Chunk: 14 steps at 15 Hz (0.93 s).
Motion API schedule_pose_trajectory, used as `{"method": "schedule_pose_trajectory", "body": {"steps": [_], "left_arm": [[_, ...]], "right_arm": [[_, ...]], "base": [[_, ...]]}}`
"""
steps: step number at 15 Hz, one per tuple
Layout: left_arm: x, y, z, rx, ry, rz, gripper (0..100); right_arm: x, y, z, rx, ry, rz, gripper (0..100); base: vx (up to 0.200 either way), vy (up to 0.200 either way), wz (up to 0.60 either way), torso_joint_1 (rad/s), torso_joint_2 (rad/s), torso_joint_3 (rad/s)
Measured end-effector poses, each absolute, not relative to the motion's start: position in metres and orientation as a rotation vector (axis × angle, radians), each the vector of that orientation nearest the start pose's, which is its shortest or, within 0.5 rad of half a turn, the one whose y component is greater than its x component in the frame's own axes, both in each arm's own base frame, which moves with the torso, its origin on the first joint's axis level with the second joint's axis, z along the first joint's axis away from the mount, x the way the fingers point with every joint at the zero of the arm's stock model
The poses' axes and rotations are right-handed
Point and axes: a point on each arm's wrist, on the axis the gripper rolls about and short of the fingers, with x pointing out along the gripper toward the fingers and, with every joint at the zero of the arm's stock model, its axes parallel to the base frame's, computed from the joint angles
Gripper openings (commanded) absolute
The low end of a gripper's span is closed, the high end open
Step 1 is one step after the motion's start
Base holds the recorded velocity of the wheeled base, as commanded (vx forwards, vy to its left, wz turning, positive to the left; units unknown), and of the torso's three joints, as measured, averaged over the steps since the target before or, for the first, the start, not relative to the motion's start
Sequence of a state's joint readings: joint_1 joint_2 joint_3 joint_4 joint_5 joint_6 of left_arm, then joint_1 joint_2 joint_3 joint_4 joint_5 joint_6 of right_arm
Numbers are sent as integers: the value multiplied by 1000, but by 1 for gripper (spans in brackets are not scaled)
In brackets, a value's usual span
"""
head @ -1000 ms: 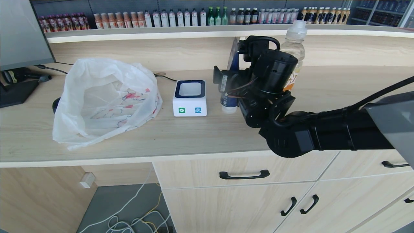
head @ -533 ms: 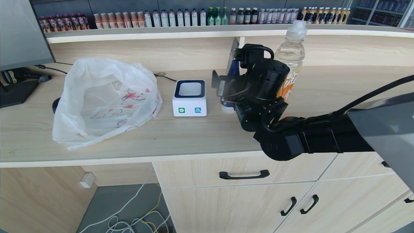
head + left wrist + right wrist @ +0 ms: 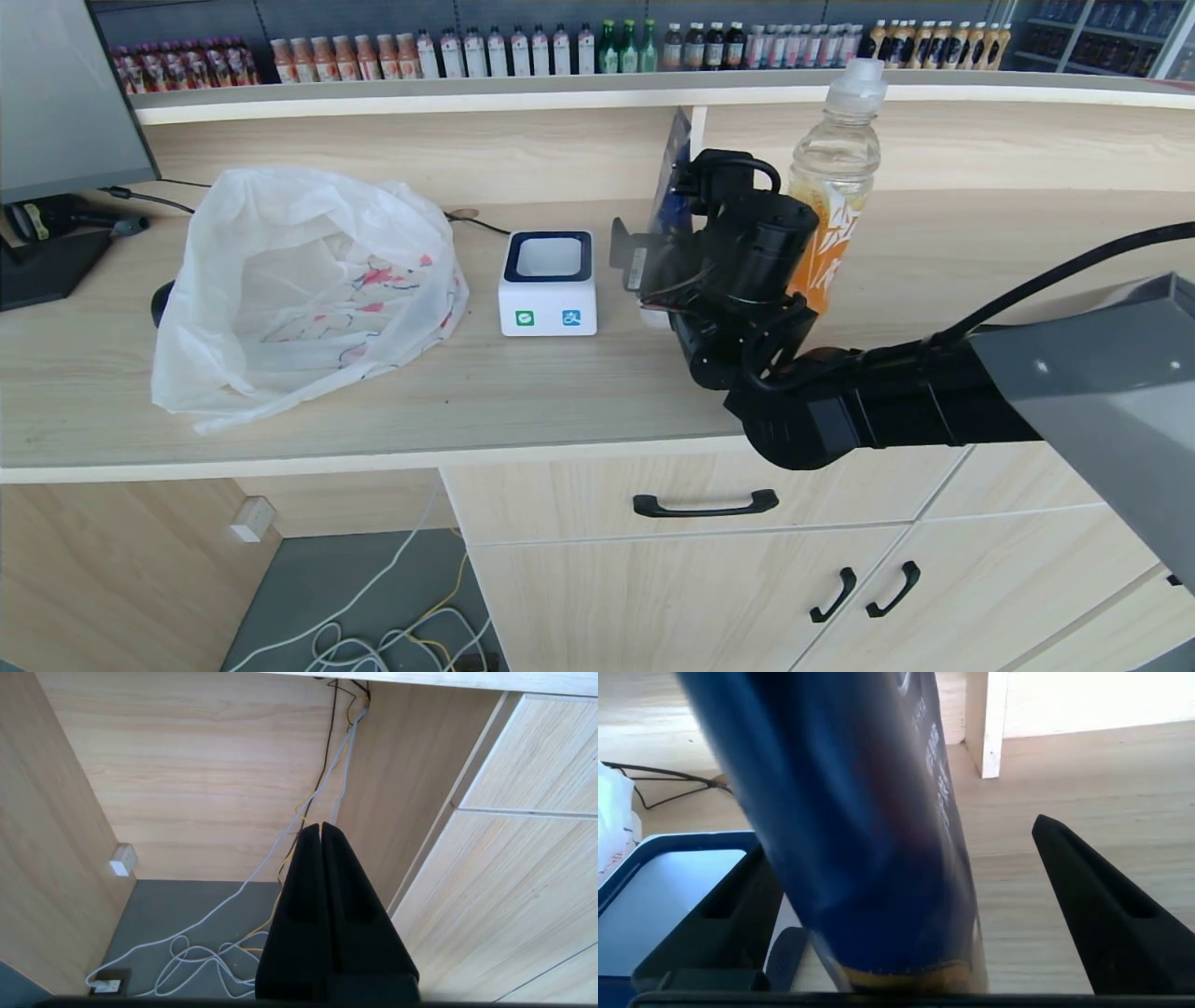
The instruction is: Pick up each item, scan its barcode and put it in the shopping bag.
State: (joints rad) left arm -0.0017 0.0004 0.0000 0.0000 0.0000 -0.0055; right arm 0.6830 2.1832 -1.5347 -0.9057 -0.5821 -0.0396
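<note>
A blue tube (image 3: 672,177) stands on its white cap on the wooden counter (image 3: 560,392), just right of the white barcode scanner box (image 3: 548,280). My right gripper (image 3: 658,266) is open around the tube. In the right wrist view the tube (image 3: 859,812) sits between the two black fingers (image 3: 1102,915) of the right gripper (image 3: 901,849), closer to the one beside the scanner (image 3: 663,877). The white shopping bag (image 3: 299,280) lies open on the left. A bottle with an orange label (image 3: 836,187) stands behind my right wrist. My left gripper (image 3: 321,835) hangs shut below the counter.
A monitor (image 3: 56,93) and a handheld scanner (image 3: 65,219) sit at the far left. A raised ledge (image 3: 420,98) with a divider post (image 3: 695,126) backs the counter. Drawers (image 3: 705,504) lie below, and loose cables (image 3: 206,961) on the floor.
My right arm has lowered and shifted slightly left, bringing the gripper further down around the standing tube. More of the orange-labelled bottle now shows behind it. The tube, bag and scanner have stayed put.
</note>
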Motion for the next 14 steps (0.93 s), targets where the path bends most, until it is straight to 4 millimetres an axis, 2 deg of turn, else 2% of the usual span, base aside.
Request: {"method": "schedule_pose_trajectory", "body": {"steps": [8,9,14], "left_arm": [[-23,0,75,-6,0,-2,0],[-23,0,75,-6,0,-2,0],[-23,0,75,-6,0,-2,0]], "right_arm": [[361,277,221,109,-203,97,100],[361,277,221,109,-202,96,0],[361,278,222,111,-205,106,0]], "base": [[0,0,0,0,0,0],[0,0,0,0,0,0],[0,0,0,0,0,0]]}}
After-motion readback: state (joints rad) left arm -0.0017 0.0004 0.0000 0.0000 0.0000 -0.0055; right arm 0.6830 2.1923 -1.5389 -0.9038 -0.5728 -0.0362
